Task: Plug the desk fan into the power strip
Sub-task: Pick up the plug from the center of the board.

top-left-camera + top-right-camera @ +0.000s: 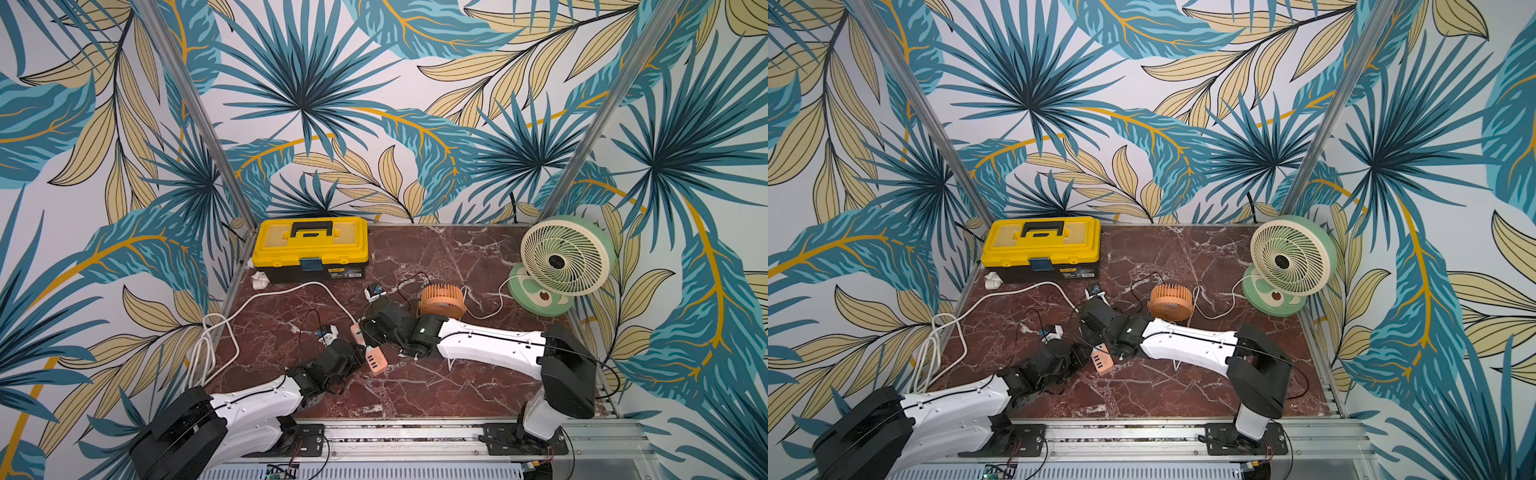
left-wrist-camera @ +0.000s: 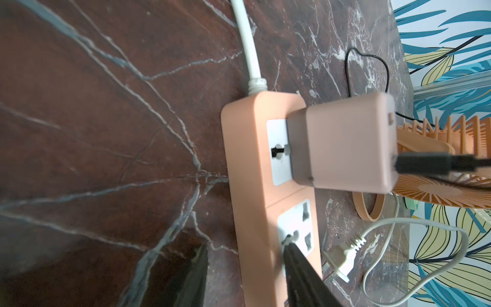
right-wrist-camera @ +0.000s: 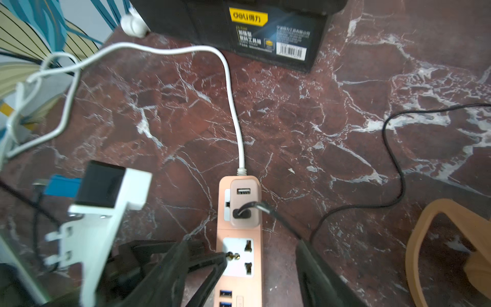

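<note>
The salmon-orange power strip [image 3: 239,281] lies mid-table, its USB end showing in both top views [image 1: 376,363] [image 1: 1100,359]. A pink adapter [image 2: 345,143] [image 3: 244,202] sits in its first socket. A black cable [image 3: 396,159] runs from the adapter to the small orange desk fan [image 1: 442,300] [image 1: 1170,302]. My right gripper [image 3: 241,243] stands open in the air, well above the strip and the adapter, holding nothing. My left gripper [image 2: 244,247] has its jaws apart. One of its fingertips [image 2: 289,249] rests on the second socket face, and the other is on the table beside the strip.
A green fan [image 1: 565,262] stands at the back right; its white plug [image 2: 342,259] lies loose beside the strip. A yellow toolbox [image 1: 311,245] is at the back left. The strip's white cord [image 1: 266,295] loops off the left edge.
</note>
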Controlling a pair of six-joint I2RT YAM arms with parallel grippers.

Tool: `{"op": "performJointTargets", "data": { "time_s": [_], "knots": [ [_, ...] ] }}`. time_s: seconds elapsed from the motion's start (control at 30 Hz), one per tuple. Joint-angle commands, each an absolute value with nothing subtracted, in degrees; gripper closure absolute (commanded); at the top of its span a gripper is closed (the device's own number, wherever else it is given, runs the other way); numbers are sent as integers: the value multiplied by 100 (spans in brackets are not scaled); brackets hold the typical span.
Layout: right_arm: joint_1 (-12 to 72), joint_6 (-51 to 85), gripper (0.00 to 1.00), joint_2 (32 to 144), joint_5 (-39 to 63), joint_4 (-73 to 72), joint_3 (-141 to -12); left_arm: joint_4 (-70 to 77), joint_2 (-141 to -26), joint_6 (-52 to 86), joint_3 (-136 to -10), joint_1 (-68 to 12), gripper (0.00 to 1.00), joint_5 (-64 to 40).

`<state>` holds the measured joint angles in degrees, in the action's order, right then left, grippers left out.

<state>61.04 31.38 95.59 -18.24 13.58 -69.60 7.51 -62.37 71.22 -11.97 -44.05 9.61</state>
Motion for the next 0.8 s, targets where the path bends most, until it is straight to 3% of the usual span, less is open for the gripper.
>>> {"op": "performJointTargets", "data": {
  "time_s": [0.0, 0.2, 0.67, 0.77],
  "knots": [
    [6154, 3600, 31, 8892, -1828, 1865, -6517, -36, -6222, 6920, -1263, -4365, 50, 1008],
    [6139, 4256, 30, 8099, -1753, 2412, -5851, -890, -5680, 6531, -1780, -4366, 50, 964],
    [6089, 5508, 32, 8414, -1992, 2706, -5453, -1557, -5390, 5955, -2265, -4360, 51, 449],
    [6091, 5617, 31, 8322, -2020, 2516, -5317, -2415, -5419, 5817, -2656, -4373, 51, 564]
  ]
}}
